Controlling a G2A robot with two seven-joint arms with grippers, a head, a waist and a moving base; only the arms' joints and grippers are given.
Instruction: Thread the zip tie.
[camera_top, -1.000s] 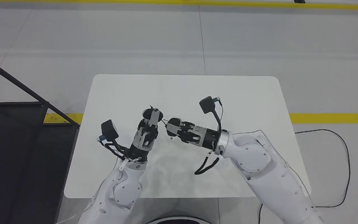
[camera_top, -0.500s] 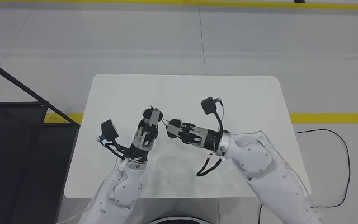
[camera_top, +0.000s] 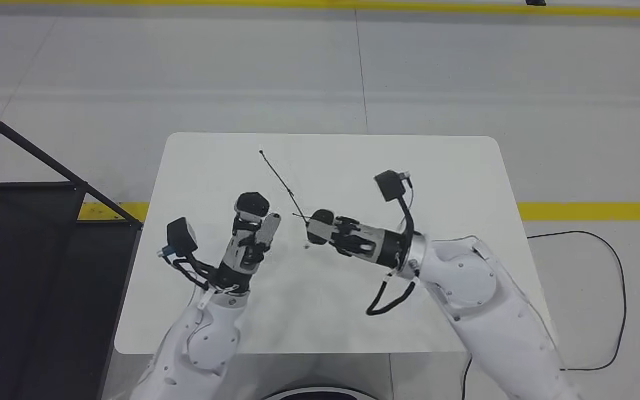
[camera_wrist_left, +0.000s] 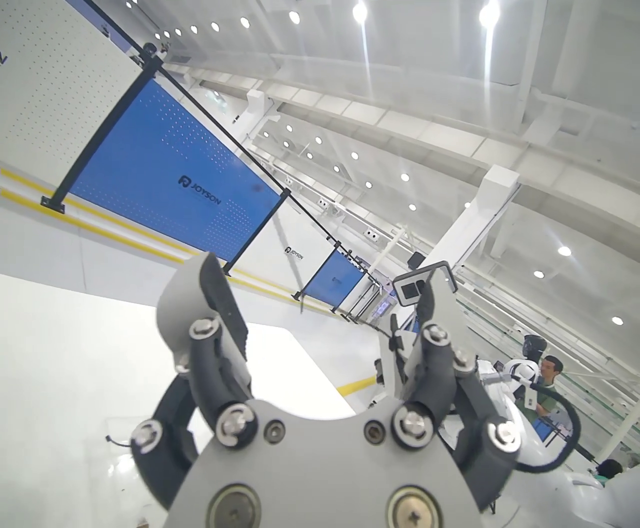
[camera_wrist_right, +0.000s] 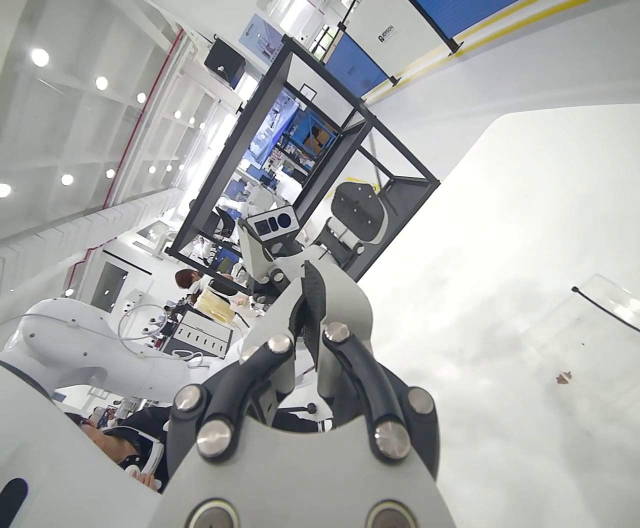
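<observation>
The zip tie (camera_top: 282, 184) is a thin black strand. It sticks out straight from my right gripper (camera_top: 310, 222) toward the table's far left. My right gripper (camera_wrist_right: 305, 287) is shut on its near end above the middle of the white table (camera_top: 440, 160). My left gripper (camera_top: 250, 208) hovers a short way to the left of it, apart from the tie. The left gripper (camera_wrist_left: 325, 300) is open with nothing between its fingers. In the right wrist view the left gripper (camera_wrist_right: 357, 212) shows farther off, just past the shut fingers.
A second black zip tie (camera_wrist_right: 602, 310) lies on a clear plastic sheet (camera_wrist_right: 590, 325) on the table below the arms; its end (camera_wrist_left: 108, 439) also shows in the left wrist view. A dark frame (camera_top: 40, 260) stands left of the table.
The left gripper has let go of the zip tie, opened and drawn back to the left. The tie now springs out straight from the right gripper, which shifted slightly right.
</observation>
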